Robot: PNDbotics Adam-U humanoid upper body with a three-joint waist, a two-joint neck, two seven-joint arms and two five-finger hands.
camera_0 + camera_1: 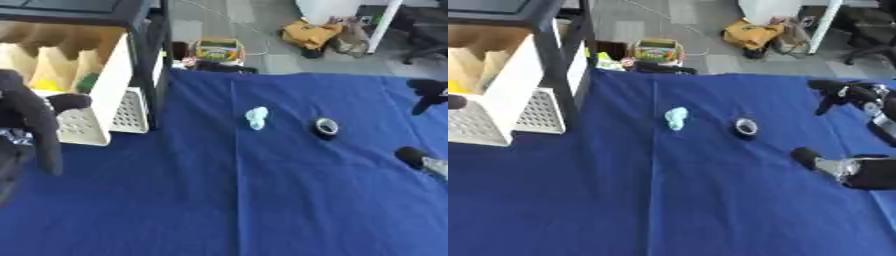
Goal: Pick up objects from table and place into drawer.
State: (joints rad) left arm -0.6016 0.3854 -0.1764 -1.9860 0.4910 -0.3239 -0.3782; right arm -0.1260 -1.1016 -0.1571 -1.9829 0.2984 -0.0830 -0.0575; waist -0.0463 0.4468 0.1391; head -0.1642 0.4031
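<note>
You're lining up the reach — right hand fingers released, tape roll and pale blue object lying beyond the fingertips; left hand finger state unclear — next needs closing in.

Even, diffuse light fills both views, bright enough that the blue cloth on the bench reads saturated and flat, with no glare. Shadows are faint; only a small soft one sits under the dark ring. Everything is soft and slightly smeared. The left hand is a blurred black mass without detail, and the floor clutter beyond the far edge is indistinct.
</note>
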